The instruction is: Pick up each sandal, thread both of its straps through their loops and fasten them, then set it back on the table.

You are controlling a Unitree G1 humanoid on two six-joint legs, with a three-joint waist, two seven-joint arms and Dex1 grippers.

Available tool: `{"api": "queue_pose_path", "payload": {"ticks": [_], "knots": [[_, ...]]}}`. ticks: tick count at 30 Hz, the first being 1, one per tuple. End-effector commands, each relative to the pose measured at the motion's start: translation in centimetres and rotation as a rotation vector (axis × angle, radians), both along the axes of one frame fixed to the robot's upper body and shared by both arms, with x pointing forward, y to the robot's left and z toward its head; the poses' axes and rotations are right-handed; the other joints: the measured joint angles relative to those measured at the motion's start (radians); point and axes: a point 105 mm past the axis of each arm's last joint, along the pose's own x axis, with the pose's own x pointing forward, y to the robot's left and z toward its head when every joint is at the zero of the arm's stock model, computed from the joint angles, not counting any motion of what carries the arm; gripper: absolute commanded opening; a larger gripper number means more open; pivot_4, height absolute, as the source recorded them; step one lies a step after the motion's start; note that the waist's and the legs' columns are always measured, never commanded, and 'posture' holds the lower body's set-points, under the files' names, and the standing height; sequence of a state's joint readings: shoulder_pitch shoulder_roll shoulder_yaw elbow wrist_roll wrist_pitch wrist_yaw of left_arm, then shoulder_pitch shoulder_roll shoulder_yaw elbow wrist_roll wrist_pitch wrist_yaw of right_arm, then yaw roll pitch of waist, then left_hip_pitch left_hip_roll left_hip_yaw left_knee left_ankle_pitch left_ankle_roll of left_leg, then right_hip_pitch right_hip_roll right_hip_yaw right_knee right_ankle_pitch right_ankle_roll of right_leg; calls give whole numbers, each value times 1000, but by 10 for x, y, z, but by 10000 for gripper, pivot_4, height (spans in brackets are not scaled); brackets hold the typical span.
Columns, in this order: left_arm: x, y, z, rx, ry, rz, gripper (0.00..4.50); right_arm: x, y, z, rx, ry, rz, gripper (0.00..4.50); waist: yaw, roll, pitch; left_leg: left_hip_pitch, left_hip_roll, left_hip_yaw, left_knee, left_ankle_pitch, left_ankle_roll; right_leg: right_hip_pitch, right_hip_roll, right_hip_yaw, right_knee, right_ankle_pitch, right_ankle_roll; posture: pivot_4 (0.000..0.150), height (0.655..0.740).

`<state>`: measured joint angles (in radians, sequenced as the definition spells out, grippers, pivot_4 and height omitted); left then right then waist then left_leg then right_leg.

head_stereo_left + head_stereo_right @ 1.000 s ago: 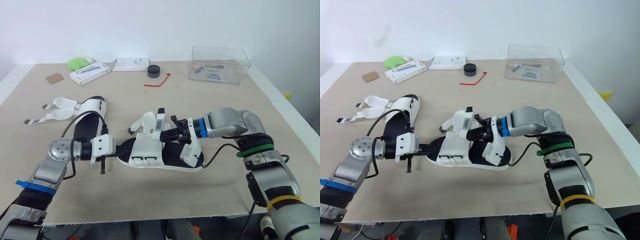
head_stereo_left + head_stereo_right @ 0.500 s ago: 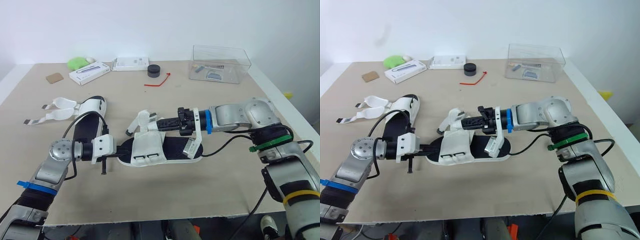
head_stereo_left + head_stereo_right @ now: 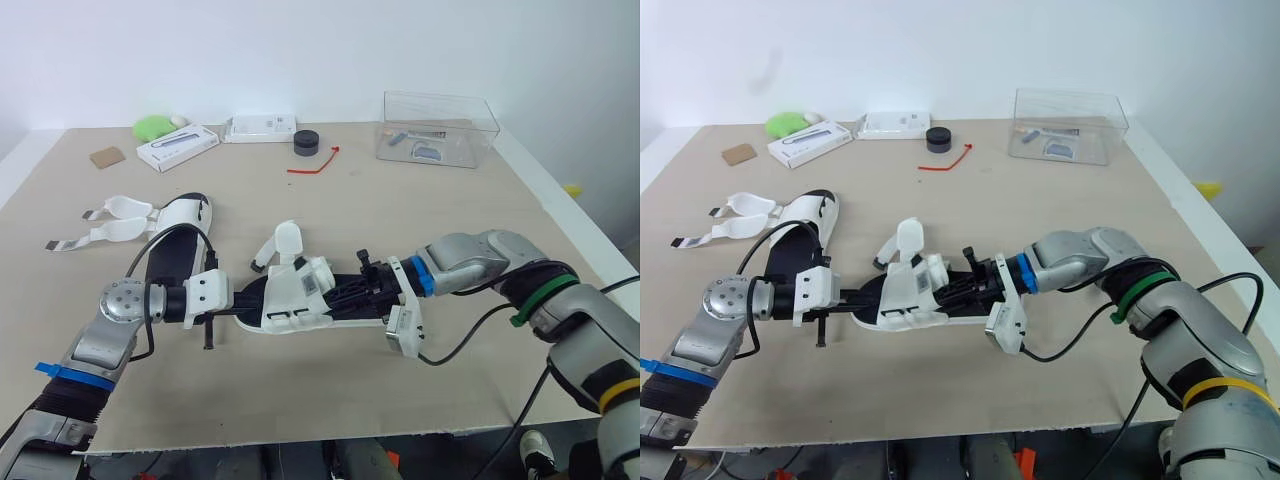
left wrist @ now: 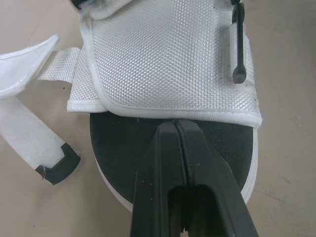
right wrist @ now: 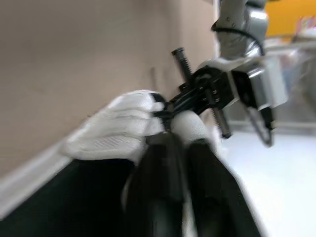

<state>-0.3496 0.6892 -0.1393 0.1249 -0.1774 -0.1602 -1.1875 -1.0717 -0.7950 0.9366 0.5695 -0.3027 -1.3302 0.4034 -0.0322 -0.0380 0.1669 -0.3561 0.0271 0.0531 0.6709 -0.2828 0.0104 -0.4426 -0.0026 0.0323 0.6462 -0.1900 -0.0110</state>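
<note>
White-strapped spare sandal [image 3: 176, 238] flat on the table [image 3: 400, 205] at left, both straps splayed loose. Next along, left gripper [image 4: 176, 126] pressed fully shut on the black sole edge of the other sandal [image 3: 300, 302] at mid-table, one strap [image 3: 286, 240] sticking up unfastened. Right gripper [image 3: 342, 291] reaching in from the right, up against the white upper; hold on it impossible to tell. Clear box [image 3: 440, 126] at far right rear.
</note>
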Motion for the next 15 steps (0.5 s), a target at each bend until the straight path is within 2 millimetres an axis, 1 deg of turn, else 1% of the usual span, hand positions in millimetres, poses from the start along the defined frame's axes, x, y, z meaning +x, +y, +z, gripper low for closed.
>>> {"api": "queue_pose_path", "payload": {"ticks": [1,2,3,4,5,9,11,12,13,14,15], "knots": [[-1,0,-6,23,18,-11,0,-7,5,16,38,53,-12,22323,2,0,0,0,0,0,0,0,0,0,0,0,0,0,0,1500,7400],[-1,0,-7,23,19,-13,0,-10,4,17,30,76,-19,26347,2,0,0,0,1,-1,0,0,0,0,0,-1,0,0,0,1500,7400],[-2,0,-7,25,20,-16,0,-13,1,16,16,119,-38,31312,5,0,0,0,1,-1,0,0,0,0,0,-1,0,0,0,1500,7400],[-2,-1,-7,26,21,-19,0,-16,-2,16,7,171,-59,34854,7,0,0,0,1,-1,0,0,0,0,0,-1,0,0,0,1500,7400],[-2,-1,-8,26,22,-21,0,-19,-4,16,0,211,-74,34854,8,0,0,0,1,-1,0,0,0,0,0,-1,0,0,0,1500,7400],[0,-2,-8,29,21,-24,0,-26,-17,22,-23,523,-213,34854,12,0,0,0,1,-1,0,-1,1,0,-1,-2,0,-1,0,1500,7400],[1,-2,-8,29,21,-27,0,-27,-20,32,-11,705,-287,34854,12,0,0,0,1,-1,0,-1,1,0,-1,-2,0,-1,0,1500,7400],[1,-2,-8,29,20,-27,0,-28,-20,35,-10,764,-306,34854,12,0,0,0,1,-1,1,-1,1,0,-1,-2,0,-1,0,1500,7400],[1,-2,-8,30,20,-28,0,-24,-20,43,14,895,-371,34854,12,0,0,0,1,-1,1,-1,1,1,-2,-2,0,-1,0,1500,7400],[2,-2,-8,30,20,-29,0,-22,-17,50,33,988,-403,34854,12,0,0,0,1,-1,1,-1,1,1,-2,-2,0,-1,2,1500,7400],[2,-3,-8,29,21,-30,0,-16,-13,60,75,1121,-463,34854,11,0,0,0,1,0,2,-1,1,1,-2,-3,0,-1,3,1500,7400]]}}
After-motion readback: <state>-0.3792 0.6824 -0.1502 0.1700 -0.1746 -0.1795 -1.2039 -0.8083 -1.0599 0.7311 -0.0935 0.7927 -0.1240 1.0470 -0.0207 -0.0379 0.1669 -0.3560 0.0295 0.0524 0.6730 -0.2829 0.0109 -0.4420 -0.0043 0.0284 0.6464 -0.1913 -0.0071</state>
